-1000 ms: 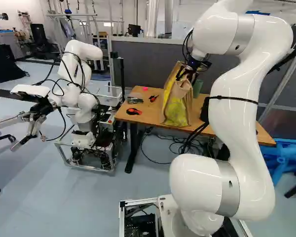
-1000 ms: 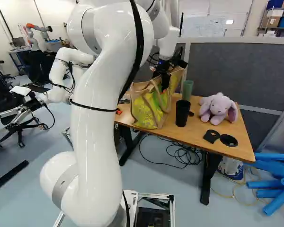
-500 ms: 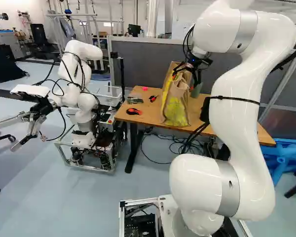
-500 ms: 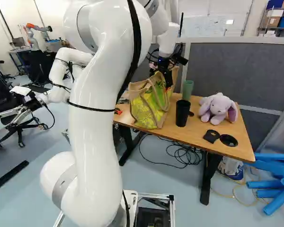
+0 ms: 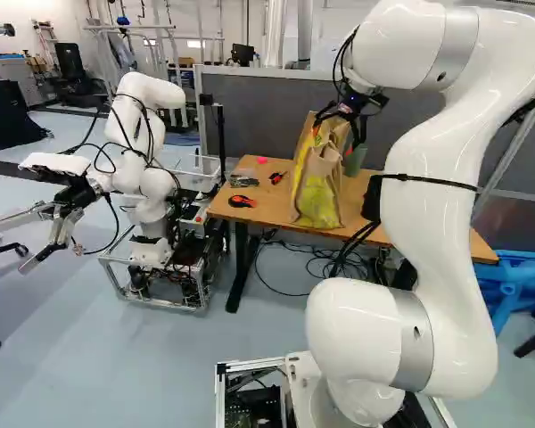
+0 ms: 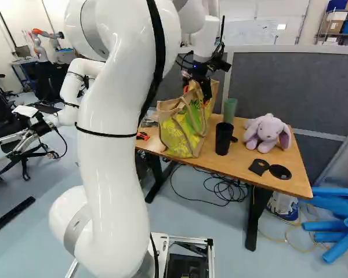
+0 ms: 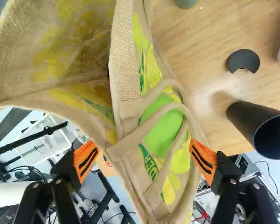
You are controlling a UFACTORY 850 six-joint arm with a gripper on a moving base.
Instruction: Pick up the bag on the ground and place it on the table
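Your bag (image 5: 317, 198) stands upright on the table (image 6: 240, 165), a little above and right of centre in the left base view, beside the black cup (image 6: 224, 139), so the lifting and placing look done. Over its open top, your gripper (image 7: 142, 143) is spread wide, bag between its fingers but ungripped; what's left, I'd judge, is to back your arm (image 5: 432, 232) clear without snagging the handles (image 7: 190, 114).

Robotics lab — another robot (image 5: 147, 94) on metal frame (image 5: 160, 304), grey partition (image 6: 290, 87) — coiled cables (image 6: 236, 185).
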